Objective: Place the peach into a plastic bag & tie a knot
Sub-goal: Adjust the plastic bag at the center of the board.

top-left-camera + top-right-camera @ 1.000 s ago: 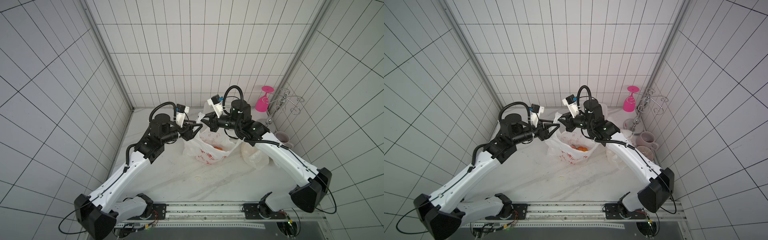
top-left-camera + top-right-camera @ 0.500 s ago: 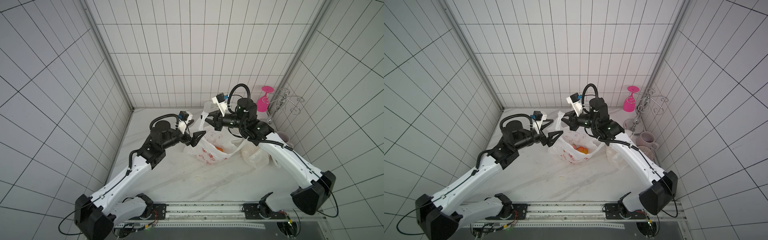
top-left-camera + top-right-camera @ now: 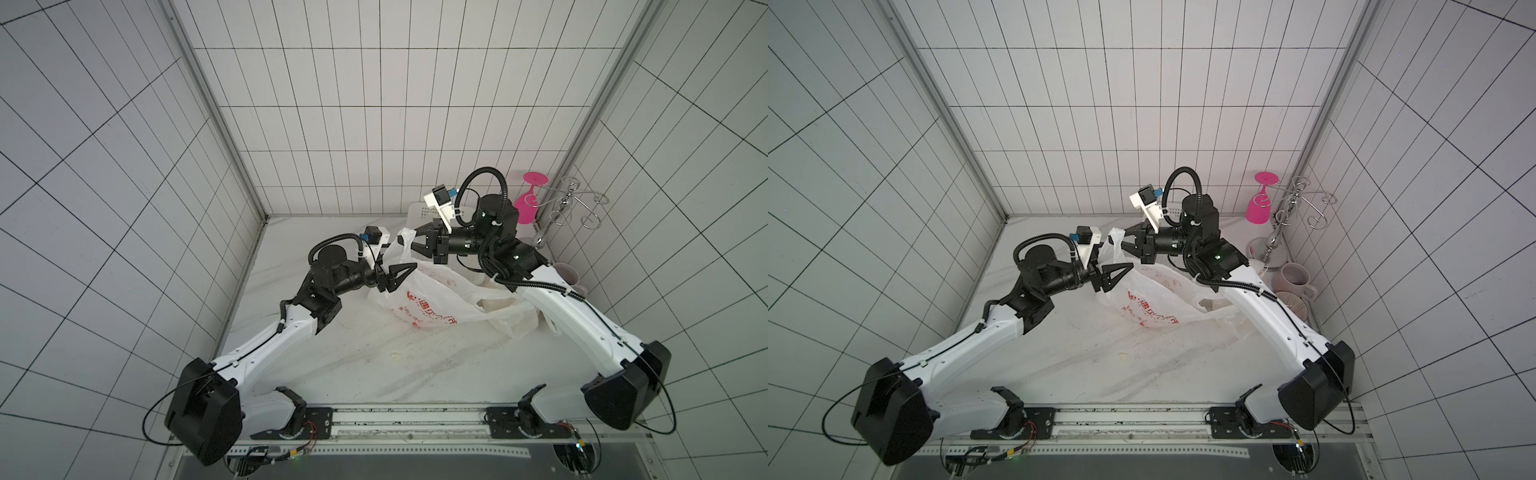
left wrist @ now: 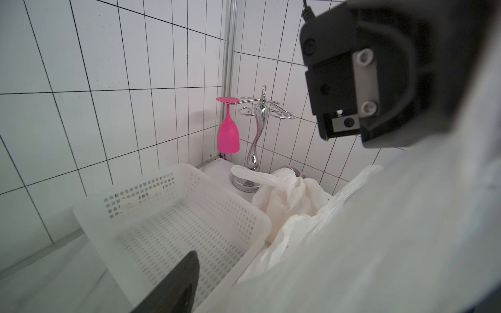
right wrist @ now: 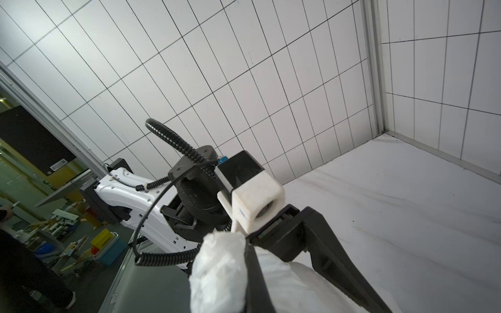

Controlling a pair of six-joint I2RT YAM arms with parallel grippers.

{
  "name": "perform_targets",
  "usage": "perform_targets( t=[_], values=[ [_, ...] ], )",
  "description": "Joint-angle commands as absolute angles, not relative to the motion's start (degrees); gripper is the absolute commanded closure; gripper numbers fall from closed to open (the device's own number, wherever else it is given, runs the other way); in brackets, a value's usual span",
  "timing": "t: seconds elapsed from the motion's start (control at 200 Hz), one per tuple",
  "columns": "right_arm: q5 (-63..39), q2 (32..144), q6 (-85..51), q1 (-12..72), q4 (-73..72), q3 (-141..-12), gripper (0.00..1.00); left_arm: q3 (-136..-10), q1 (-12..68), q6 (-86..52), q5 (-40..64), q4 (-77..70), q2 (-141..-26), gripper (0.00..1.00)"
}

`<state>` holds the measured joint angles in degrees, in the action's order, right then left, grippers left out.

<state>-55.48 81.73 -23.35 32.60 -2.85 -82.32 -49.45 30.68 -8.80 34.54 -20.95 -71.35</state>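
A white, marble-veined tabletop (image 3: 374, 361) carries a red-printed plastic bag (image 3: 432, 305) at centre frame, while a cream bag (image 3: 515, 322), a perforated white basket (image 4: 176, 230), a chrome glass rack (image 3: 1273, 249) and a mug (image 3: 1293, 278) crowd its upper right.

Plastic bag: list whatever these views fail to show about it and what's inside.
Peach: unseen in every view; the plastic bag's crumpled film would hide it in both top views.
Left wrist view: blurred bag film by the lens hides all but one of the left fingers.
Right wrist view: the bottom edge cuts off the base of the right fingers that pinch the bag's handle.
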Motion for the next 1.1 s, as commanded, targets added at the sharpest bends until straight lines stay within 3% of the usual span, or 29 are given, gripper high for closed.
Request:
perform_targets(
  t=[0.0, 0.34, 0.76, 0.92, 1.095],
  values=[
    [-59.6, 83.3, -28.5, 32.1, -9.7, -79.5, 1.00, -49.1, 30.6, -11.3, 36.1, -27.8, -71.7, 0.27],
    [-59.5, 84.2, -32.2, 32.1, -13.1, -78.9, 1.00, -49.0, 30.7, -15.5, 40.2, -33.2, -74.5, 0.33],
    [-57.4, 82.8, -33.6, 30.4, -12.7, -78.2, 1.00, -47.7, 30.7, -19.3, 38.1, -34.7, -73.6, 0.98],
    [-50.2, 76.8, -30.4, 25.1, -0.1, -78.8, 0.61, -47.2, 30.7, -21.7, 29.8, -27.6, -71.0, 1.00],
    [-37.3, 64.3, -20.8, 14.9, 23.4, -77.9, 0.43, -47.1, 30.5, -25.5, 13.6, -18.2, -67.5, 1.00]
  ],
)
